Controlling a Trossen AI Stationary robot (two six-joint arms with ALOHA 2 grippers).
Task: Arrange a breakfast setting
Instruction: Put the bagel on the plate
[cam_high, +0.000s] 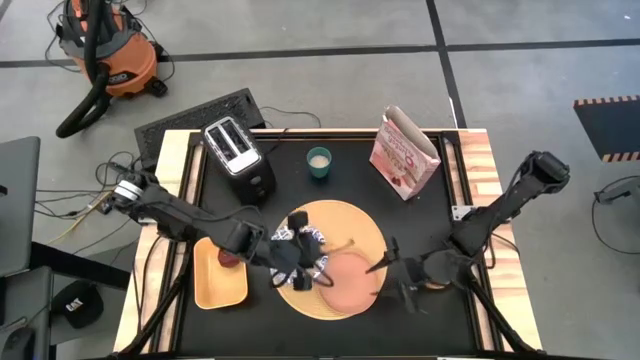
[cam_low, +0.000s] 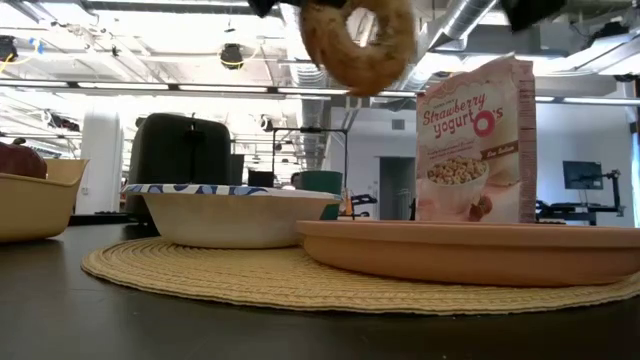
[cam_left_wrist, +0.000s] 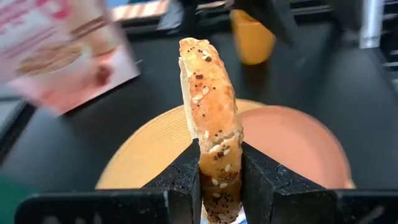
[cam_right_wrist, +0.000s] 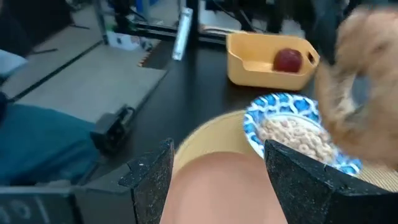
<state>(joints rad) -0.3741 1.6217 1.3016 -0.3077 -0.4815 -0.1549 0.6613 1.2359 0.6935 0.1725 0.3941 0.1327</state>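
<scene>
My left gripper (cam_left_wrist: 219, 152) is shut on the pale seeded bagel (cam_left_wrist: 208, 99), which hangs high above the pink plate (cam_low: 470, 250) and the blue-and-white bowl (cam_low: 235, 212) in the low view (cam_low: 358, 40). Both dishes rest on the round tan board (cam_high: 350, 220). My right gripper (cam_right_wrist: 217, 186) is open and empty over the pink plate's right side (cam_high: 395, 265). The dark red apple (cam_right_wrist: 287, 60) lies in the yellow tray (cam_right_wrist: 249, 68). The orange cup (cam_left_wrist: 252, 37) stands beyond the plate. My left gripper pinches the bagel's ring (cam_left_wrist: 214, 165) between its two fingers, one on each flat face, at the end nearest the wrist. The bagel stands on edge and sticks out past the fingertips. It is lifted clear, above the bowl and plate (cam_low: 358, 40).
A black-and-silver toaster (cam_high: 238, 155), a teal cup (cam_high: 318, 160) and a pink cereal bag (cam_high: 405, 152) stand at the table's far side. The bowl holds cereal (cam_right_wrist: 292, 134). The yellow tray (cam_high: 220, 275) sits left of the board.
</scene>
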